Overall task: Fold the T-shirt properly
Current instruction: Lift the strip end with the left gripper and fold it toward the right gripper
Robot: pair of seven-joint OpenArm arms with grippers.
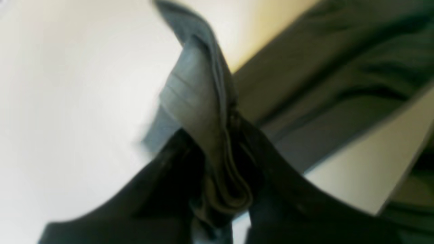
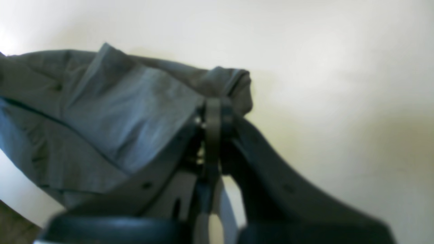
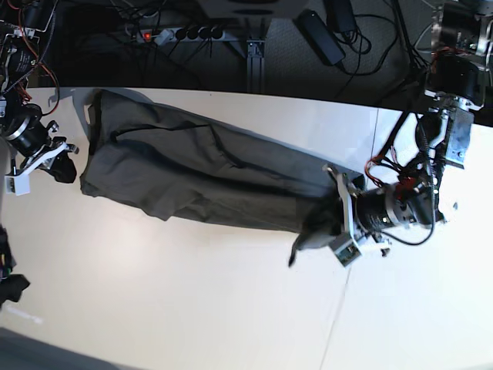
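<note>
The left gripper (image 1: 227,176) is pressed together on a bunched fold of the T-shirt (image 3: 192,173); in the left wrist view the two dark fingers (image 1: 169,176) squeeze several stacked layers of hem between them, and a strip of cloth rises from the pinch toward the top of the frame. In the base view this gripper (image 3: 323,227) sits near the middle of the table (image 3: 192,308), at the end of the shirt nearer the right edge, with a dark flap hanging just below it.

The right gripper (image 2: 215,118) is shut on nothing: its fingers meet in the air beside the grey cloth, which bulges up and to the left of the fingertips. In the base view it (image 3: 65,171) stands at the left edge of the worktop, just beside the shirt's other end near the far left corner.

The T-shirt lies stretched in a long, loosely folded band running from the far left corner diagonally toward the middle of the pale tabletop.

Both wrist views are blurred, so seams and fingertips are hard to make out. The collar and sleeves cannot be picked out. The right arm is partly cut off by the base view's left border. Cables (image 3: 339,31) and a power strip (image 3: 181,34) lie beyond the far edge.
</note>
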